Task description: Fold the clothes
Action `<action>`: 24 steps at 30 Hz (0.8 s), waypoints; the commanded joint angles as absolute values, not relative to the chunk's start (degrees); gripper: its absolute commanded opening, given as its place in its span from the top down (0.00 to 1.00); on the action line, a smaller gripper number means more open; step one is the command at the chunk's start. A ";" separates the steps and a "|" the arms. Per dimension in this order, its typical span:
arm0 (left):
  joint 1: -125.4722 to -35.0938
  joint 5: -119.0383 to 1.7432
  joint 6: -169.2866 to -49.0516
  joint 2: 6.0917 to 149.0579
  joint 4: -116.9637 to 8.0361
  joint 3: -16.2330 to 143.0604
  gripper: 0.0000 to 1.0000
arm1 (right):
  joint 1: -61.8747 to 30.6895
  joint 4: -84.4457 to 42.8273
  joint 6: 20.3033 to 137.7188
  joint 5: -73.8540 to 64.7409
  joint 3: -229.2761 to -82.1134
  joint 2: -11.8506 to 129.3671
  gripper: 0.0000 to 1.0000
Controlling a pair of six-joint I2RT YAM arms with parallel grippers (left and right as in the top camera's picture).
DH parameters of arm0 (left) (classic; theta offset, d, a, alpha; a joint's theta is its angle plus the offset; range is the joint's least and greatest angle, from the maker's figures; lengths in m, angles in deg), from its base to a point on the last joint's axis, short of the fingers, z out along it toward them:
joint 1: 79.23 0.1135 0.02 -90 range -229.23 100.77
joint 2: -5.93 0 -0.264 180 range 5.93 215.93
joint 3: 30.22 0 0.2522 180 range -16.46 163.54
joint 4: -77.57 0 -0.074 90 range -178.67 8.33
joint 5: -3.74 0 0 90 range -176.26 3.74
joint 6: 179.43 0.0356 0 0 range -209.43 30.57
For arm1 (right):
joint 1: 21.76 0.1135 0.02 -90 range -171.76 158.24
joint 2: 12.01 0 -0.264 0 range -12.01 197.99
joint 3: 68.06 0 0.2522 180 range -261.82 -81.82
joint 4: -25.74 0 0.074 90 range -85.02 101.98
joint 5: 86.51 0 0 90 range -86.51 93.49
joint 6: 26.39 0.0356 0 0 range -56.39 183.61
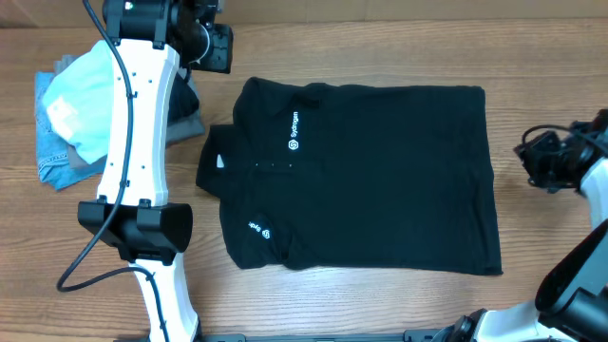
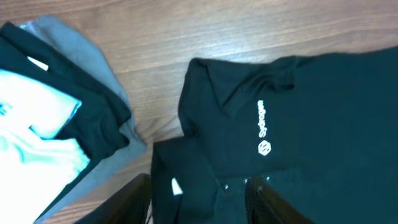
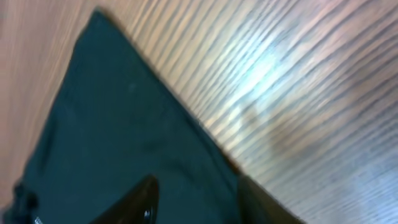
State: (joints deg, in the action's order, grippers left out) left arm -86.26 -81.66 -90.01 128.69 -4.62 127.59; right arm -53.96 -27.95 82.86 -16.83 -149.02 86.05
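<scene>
Currently the polo (image 1: 361, 180) lies spread flat and front up on the middle of the table (image 1: 380, 38), with its collar toward a pile at the overhead view's left edge: a light blue tee (image 1: 81, 104) over a grey garment (image 1: 185, 123) and denim (image 1: 57, 166). Above the far collar-side corner hangs the left gripper (image 1: 214, 43), fingers (image 2: 267, 202) partway apart, gripping nothing. Just off the hem edge sits the right gripper (image 1: 541, 157), fingers (image 3: 134, 202) likewise apart and empty, its wrist view blurred.

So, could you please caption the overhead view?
Black polo shirt lying flat on the wooden table, other garments piled near its collar.
</scene>
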 commanded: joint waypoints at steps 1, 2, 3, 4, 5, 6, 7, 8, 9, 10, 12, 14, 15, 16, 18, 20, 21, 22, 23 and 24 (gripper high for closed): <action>-85.89 -86.01 -87.98 124.43 -2.52 128.90 0.48 | -54.90 -35.18 79.80 -21.92 -154.66 84.93 0.53; -85.89 -87.08 -88.13 123.53 -2.04 128.90 0.48 | -54.90 -37.26 79.58 -21.90 -155.16 84.63 0.53; -85.91 -88.22 -88.13 122.28 -1.54 128.90 0.48 | -54.88 -38.98 79.27 -21.77 -155.27 84.39 0.50; -85.91 -88.85 -88.13 121.12 -0.95 128.90 0.46 | -54.88 -40.67 78.71 -21.75 -155.25 84.32 0.47; -85.91 -89.40 -88.22 119.75 -0.18 128.90 0.45 | -54.81 -42.61 78.05 -21.62 -155.12 84.34 0.46; -85.91 -89.49 -88.33 118.41 0.76 128.90 0.44 | -54.44 -43.99 77.57 -21.40 -154.55 84.45 0.46; -85.91 -89.47 -88.68 117.23 1.83 128.90 0.41 | -53.98 -44.97 77.24 -20.72 -153.83 84.54 0.46; -85.91 -89.47 -89.86 116.25 3.32 128.90 0.39 | -53.46 -45.30 77.24 -19.52 -153.04 84.65 0.46; -85.91 -89.38 -91.13 115.66 4.74 128.90 0.38 | -52.91 -45.32 77.26 -18.03 -152.19 84.80 0.46; -85.91 -89.25 -92.46 115.33 6.44 128.90 0.37 | -52.37 -45.10 77.31 -16.11 -151.16 85.08 0.47; -85.91 -88.37 -94.01 115.22 8.15 128.00 0.37 | -51.34 -43.20 77.37 -13.44 -148.58 85.89 0.48; -85.91 -84.88 -93.95 115.33 8.12 125.84 0.33 | -50.71 -40.14 78.40 -13.46 -145.91 86.75 0.53; -85.98 -83.76 -93.90 115.55 8.12 124.74 0.33 | -50.62 -38.72 78.57 -13.44 -144.69 87.14 0.57; -86.02 -83.21 -93.92 115.88 8.12 123.08 0.33 | -50.53 -37.54 78.62 -13.49 -143.64 87.49 0.60; -86.02 -82.76 -94.12 116.38 8.12 119.59 0.34 | -50.36 -35.46 78.62 -13.70 -141.56 88.17 0.65; -86.02 -81.64 -94.12 117.28 7.84 115.32 0.34 | -50.25 -34.00 78.60 -14.23 -140.21 89.04 0.67; -86.02 -81.27 -94.10 117.82 7.42 113.03 0.36 | -50.25 -33.34 78.60 -14.80 -139.82 89.41 0.67; -86.02 -81.03 -94.06 118.28 6.81 110.67 0.37 | -50.25 -32.58 78.55 -15.54 -139.49 89.74 0.67; -86.04 -80.61 -93.73 118.72 5.94 108.37 0.37 | -50.25 -32.01 78.55 -16.00 -139.27 89.87 0.67; -86.04 -79.98 -93.66 119.00 4.74 105.47 0.38 | -50.20 -31.57 78.57 -16.13 -139.14 89.92 0.69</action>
